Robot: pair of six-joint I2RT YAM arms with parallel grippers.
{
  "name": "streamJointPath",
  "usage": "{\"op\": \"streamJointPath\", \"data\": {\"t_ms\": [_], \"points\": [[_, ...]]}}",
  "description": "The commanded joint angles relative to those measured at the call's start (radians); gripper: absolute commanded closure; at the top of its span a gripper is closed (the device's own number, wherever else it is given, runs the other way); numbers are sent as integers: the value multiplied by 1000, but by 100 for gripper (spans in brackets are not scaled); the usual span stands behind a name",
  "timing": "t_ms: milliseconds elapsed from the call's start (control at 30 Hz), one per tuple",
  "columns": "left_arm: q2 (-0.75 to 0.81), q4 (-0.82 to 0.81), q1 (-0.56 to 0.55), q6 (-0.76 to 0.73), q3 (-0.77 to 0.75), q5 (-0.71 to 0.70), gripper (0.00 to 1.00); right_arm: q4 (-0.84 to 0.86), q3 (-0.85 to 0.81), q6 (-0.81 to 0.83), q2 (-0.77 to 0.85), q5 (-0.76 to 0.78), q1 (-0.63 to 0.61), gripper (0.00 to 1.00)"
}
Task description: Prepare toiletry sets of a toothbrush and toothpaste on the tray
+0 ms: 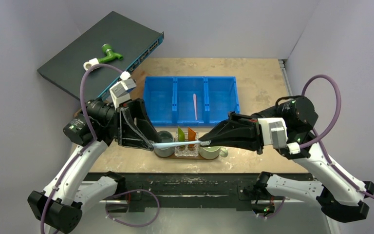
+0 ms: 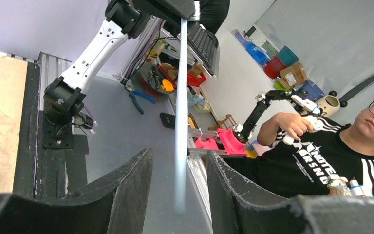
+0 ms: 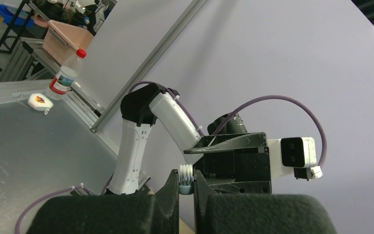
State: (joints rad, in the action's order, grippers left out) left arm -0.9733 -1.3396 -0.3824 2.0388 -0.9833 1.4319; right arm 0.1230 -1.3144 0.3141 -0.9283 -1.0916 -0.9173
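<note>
Brush (image 1: 175, 144), pale blue with white bristles, hangs level between the two arms. It is held high above the tray (image 1: 190, 158) and crosses in front of the green tube (image 1: 180, 132) and orange tube (image 1: 191, 133).

Right jaws are clamped on the head end: the right wrist view shows the bristles (image 3: 186, 175) pinched between the pads with no gap. Left jaws stand apart around the handle: in the left wrist view it runs down the middle with clearance on both sides, touching neither finger. So the right arm alone carries it. Reads as a handover, but I can't tell whether the left side is letting go or about to grip.

Why level: my guess is a regrip, so the brush can then be tipped into a cup. The left cup (image 1: 164, 145) sits under the handle end and the right cup (image 1: 209, 152) under the head. Both cups are on the tray, with a clear holder (image 1: 186, 150) between them carrying both tubes.

Pink brush (image 1: 195, 105) lies in the middle compartment of the blue bin (image 1: 148, 100) on the table (image 1: 258, 83), behind the tray and well apart from both arms.

Progress: tubes look staged, and neither brush rests on the tray yet.

Risk: a grip on bristles is soft, so the handle may sag or swivel once tilted. The next move needs a slow tilt, handle end down.
</note>
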Motion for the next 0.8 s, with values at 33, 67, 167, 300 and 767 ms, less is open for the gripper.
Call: {"op": "streamJointPath", "data": {"t_ms": [33, 67, 167, 300, 767], "points": [[25, 111, -3, -124, 5, 7, 55, -27, -26, -3, 26, 26, 0, 100], [27, 131, -3, -134, 7, 8, 55, -29, -24, -7, 30, 33, 0, 100], [26, 172, -3, -161, 6, 9, 55, -49, -19, -11, 41, 56, 0, 100], [28, 286, -1, -232, 3, 9, 55, -95, -23, -19, 47, 92, 0, 100], [76, 1739, 16, -1282, -258, -107, 54, -273, -43, -89, 61, 259, 0, 100]]}}
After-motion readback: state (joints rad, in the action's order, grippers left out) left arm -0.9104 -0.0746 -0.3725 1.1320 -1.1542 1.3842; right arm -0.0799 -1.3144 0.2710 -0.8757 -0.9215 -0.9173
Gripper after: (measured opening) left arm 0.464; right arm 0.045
